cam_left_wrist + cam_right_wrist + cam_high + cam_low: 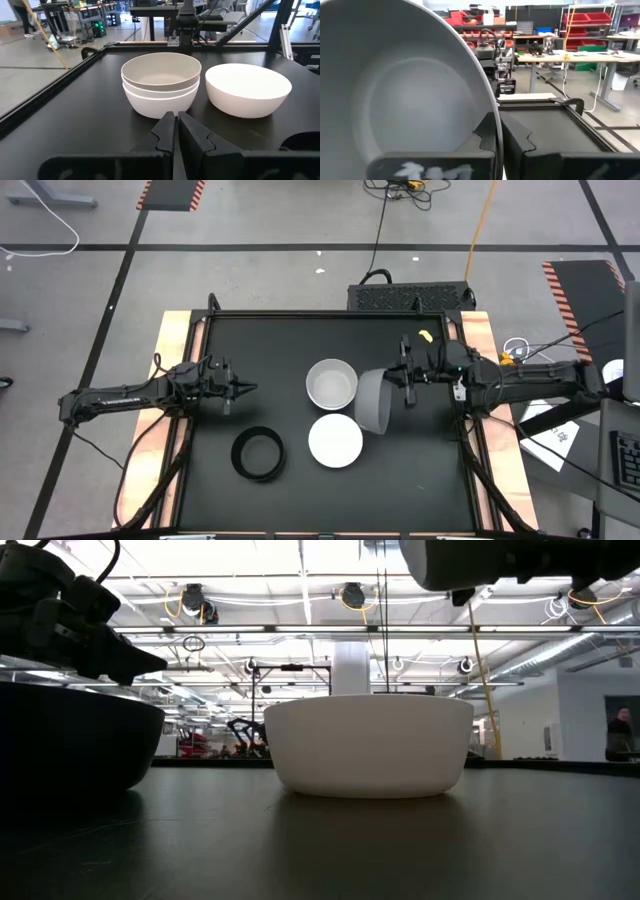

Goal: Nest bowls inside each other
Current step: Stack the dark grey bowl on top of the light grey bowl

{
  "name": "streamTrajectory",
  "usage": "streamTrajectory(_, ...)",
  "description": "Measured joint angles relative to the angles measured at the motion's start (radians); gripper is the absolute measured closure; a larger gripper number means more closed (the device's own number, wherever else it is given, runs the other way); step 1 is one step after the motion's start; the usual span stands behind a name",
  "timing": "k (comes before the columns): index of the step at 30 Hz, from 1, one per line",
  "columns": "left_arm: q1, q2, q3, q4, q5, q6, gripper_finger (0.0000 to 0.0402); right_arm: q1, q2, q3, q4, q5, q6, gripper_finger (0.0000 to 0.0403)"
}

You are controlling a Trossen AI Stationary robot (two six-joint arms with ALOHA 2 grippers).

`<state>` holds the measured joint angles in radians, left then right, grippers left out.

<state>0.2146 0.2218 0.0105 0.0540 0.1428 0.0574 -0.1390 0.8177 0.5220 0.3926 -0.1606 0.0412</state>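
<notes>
My right gripper (395, 378) is shut on a grey bowl (375, 402), which it carries tipped on its side above the middle of the black table. Just left of it a white bowl with a light grey bowl nested inside (332, 383) stands on its base. A single white bowl (335, 440) stands nearer, and a black bowl (258, 453) sits at the near left. My left gripper (245, 388) is shut and touches nothing; it hovers left of the nested pair (161, 82), pointing at it. My right gripper pinches the grey bowl's rim (495, 117), with one finger (486, 132) inside the bowl and the other outside. The fingers come in level from the table's right. The bowl is lifted clear and stands on edge, its opening facing the right arm.
A raised black frame (300, 315) runs around the table. A small yellow scrap (425, 336) lies at the far edge. There is open table surface right of the bowls and along the near edge.
</notes>
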Motion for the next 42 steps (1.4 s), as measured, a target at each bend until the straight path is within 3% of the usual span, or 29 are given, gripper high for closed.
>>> streamTrajectory(22,0.000,0.000,0.000,0.001,0.016,0.014,0.0376,-0.211,0.247,0.225,-0.084,-0.215,0.003,0.0403)
streamTrajectory(31,0.000,0.000,0.000,0.000,0.017,0.018,0.0376,-0.294,0.418,0.557,-0.501,-0.216,-0.052,0.0403)
streamTrajectory(42,0.000,0.000,0.000,-0.010,0.018,0.036,0.0376,-0.370,0.670,0.866,-0.832,-0.216,-0.090,0.0403)
